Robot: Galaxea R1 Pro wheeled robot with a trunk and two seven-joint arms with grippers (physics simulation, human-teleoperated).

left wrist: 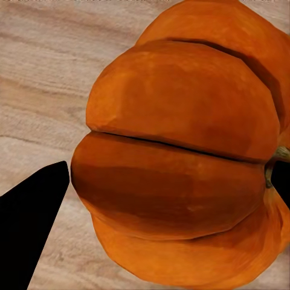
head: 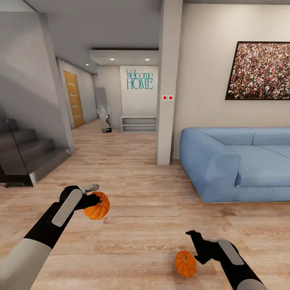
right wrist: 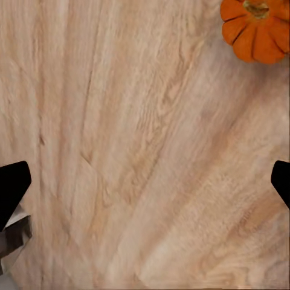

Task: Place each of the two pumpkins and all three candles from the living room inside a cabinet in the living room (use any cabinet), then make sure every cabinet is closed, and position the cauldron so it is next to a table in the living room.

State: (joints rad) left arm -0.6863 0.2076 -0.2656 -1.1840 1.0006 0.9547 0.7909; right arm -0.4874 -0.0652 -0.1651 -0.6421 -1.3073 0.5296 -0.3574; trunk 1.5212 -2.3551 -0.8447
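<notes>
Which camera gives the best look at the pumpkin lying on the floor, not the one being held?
The head view: the floor pumpkin shows whole on the wood floor, just beside the right gripper. The right wrist view catches part of it at the picture's edge. The left wrist view shows the held pumpkin instead.

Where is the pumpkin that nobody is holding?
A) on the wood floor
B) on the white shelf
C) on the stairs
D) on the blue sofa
A: the free pumpkin sits on the floor beside the right end effector, which is open and not touching it.
</notes>
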